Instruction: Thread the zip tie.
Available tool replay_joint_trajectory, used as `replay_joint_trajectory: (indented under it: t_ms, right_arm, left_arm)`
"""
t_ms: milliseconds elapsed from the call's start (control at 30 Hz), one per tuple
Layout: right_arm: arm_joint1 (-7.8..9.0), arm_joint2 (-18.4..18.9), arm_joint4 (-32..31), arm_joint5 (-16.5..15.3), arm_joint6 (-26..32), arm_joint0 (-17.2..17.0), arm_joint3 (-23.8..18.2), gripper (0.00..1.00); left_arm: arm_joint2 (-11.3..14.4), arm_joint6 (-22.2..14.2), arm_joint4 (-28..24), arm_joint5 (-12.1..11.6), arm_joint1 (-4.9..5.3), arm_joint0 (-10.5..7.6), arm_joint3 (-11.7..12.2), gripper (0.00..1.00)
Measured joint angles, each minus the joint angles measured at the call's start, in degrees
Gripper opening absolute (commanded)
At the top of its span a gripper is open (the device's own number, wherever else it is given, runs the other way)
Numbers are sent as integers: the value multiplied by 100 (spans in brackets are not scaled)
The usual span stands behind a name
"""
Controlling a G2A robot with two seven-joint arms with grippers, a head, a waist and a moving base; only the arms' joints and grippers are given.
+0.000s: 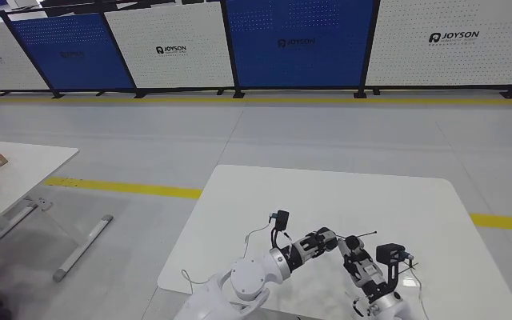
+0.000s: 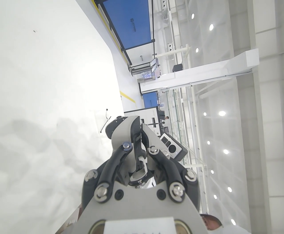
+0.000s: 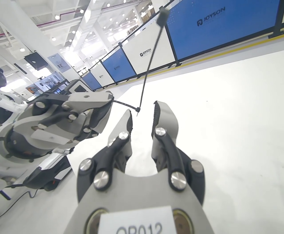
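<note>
A thin black zip tie (image 3: 145, 73) hangs in the air above the white table (image 1: 320, 192). A short stretch of it comes out of my left gripper (image 3: 110, 100), which is shut on it, and ends in a small head (image 3: 138, 109). From that head a long strap rises to a blocky end (image 3: 163, 15). My right gripper (image 3: 143, 109) is open, its fingertips on either side of the small head and not touching it. In the top view both grippers (image 1: 330, 238) (image 1: 350, 242) meet near the table's front edge, the zip tie (image 1: 364, 235) pointing right. The left wrist view shows the shut fingers (image 2: 135, 126) and the zip tie (image 2: 106, 119) beyond them.
The white table has bare surface all around the grippers. A second white table (image 1: 32, 160) stands apart at the far left. Blue and white partition panels (image 1: 296, 44) line the back of the room, behind a yellow floor line (image 1: 120, 188).
</note>
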Motion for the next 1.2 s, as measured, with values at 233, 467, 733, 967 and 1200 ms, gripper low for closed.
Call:
replay_joint_trajectory:
  t_ms: [233,467,733,967,1200]
  right_arm:
    - [-5,2,4,20,19,12,2,0]
    - [-12,-15,-16,48,52,36,26,0]
    - [-19,-64,-33,39,159,78,92,0]
    - [-20,-80,-77,25,192,88,106,0]
    - [-21,-90,-108,29,206,92,141,0]
  left_arm:
    - [-11,6,34,-16,2,18,-3,0]
    - [-24,-1,20,-53,2,28,1,0]
    - [-39,-152,17,-412,12,77,-45,0]
    - [-65,-239,-10,-591,24,134,-97,0]
    - [-126,-232,-15,-726,41,212,-220,0]
